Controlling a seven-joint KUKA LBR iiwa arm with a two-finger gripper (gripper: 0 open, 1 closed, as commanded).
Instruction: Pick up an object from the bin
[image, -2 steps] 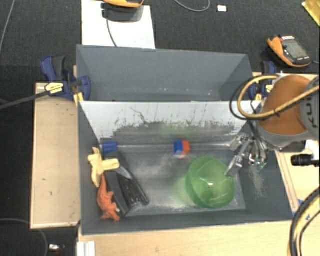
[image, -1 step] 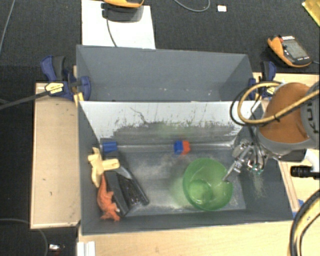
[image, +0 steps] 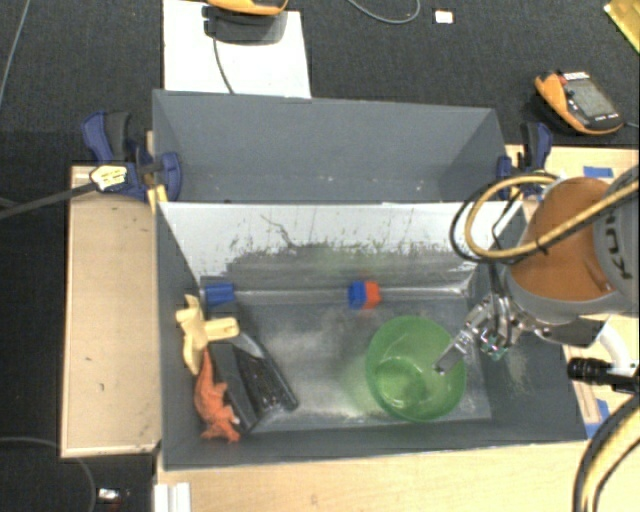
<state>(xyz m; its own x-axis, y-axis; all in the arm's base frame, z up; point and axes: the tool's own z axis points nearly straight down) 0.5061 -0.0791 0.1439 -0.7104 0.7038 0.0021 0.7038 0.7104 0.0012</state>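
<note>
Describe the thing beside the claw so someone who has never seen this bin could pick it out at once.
Look at the grey bin, at the right half of its floor, just left of the claw. There sits a round, see-through green bowl, mouth up. It is the only green, round thing; the orange toy animal, cream toy and black oblong thing lie by the left wall.

This looks like a robotics lab bench. A grey sheet-metal bin (image: 320, 150) sits on light wooden boards, a black cable (image: 45, 201) trails in at left, and an orange-and-black handheld device (image: 578, 100) lies upper right above the cable-draped robot arm (image: 560, 255).
</note>
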